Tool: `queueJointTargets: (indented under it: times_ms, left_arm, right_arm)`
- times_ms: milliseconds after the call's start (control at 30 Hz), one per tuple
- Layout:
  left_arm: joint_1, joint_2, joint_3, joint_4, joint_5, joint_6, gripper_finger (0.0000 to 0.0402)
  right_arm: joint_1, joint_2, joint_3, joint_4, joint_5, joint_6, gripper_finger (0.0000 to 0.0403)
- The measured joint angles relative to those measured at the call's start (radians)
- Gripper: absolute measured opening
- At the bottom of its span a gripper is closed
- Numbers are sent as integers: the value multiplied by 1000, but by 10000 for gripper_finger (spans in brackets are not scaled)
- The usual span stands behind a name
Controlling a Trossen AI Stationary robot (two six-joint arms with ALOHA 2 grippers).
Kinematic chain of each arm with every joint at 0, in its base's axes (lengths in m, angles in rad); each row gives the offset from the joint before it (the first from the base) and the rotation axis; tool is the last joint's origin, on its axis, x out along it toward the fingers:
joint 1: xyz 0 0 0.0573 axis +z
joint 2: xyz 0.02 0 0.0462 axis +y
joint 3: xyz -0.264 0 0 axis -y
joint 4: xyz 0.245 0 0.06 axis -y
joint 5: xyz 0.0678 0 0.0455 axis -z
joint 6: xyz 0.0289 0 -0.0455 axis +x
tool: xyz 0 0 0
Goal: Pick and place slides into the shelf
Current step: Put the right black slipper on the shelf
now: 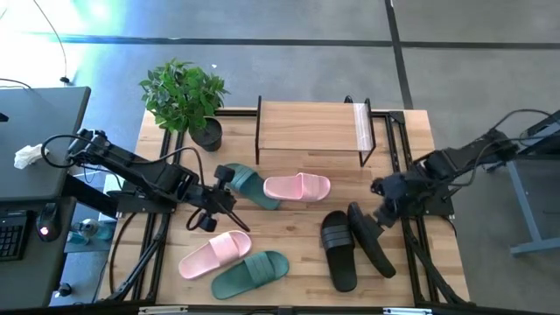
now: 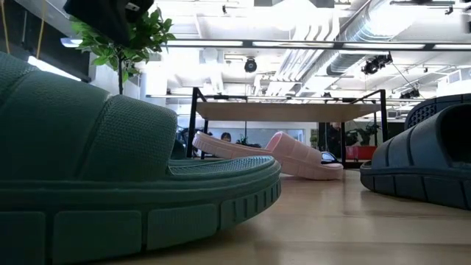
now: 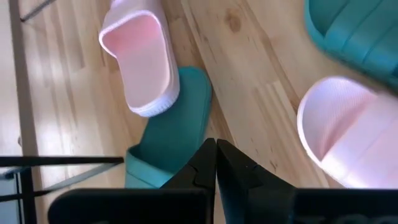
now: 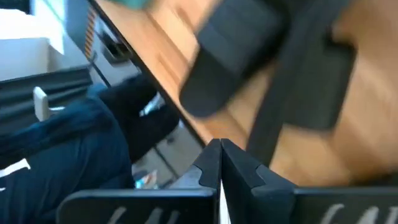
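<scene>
Left gripper [image 1: 229, 210] sat pinched shut, empty, frame center-left beside a green slide [image 1: 249, 185]; right gripper [image 1: 382, 186] shut too. Shelf [image 1: 311, 125] upper center; slides scattered below, none shelved.

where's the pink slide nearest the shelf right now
In the high view, the pink slide lies mid-table just in front of the shelf, its heel overlapping a green slide.

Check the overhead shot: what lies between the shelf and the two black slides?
In the high view, a pink slide lies between the shelf and the black slides, its end overlapping a green slide.
</scene>
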Motion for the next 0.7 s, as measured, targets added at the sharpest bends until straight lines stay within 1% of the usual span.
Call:
queueJointTargets:
  times_ms: [133,267,367,467,600,700]
  left_arm:
    - [0,0,0,13,1,-2,3]
    - [0,0,0,35,2,0,3]
    - [0,0,0,42,2,1,3]
    - [0,0,0,41,2,1,3]
    - [0,0,0,41,2,2,3]
    - [0,0,0,41,-1,2,3]
  right_arm:
    - [149,0,0,-4,-1,190,1]
    - [296,19,0,-2,54,373,1]
    - [401,65,0,0,97,449,9]
    - [480,131,0,3,163,498,39]
    - [536,230,0,7,207,560,106]
    - [560,304,0,53,233,589,156]
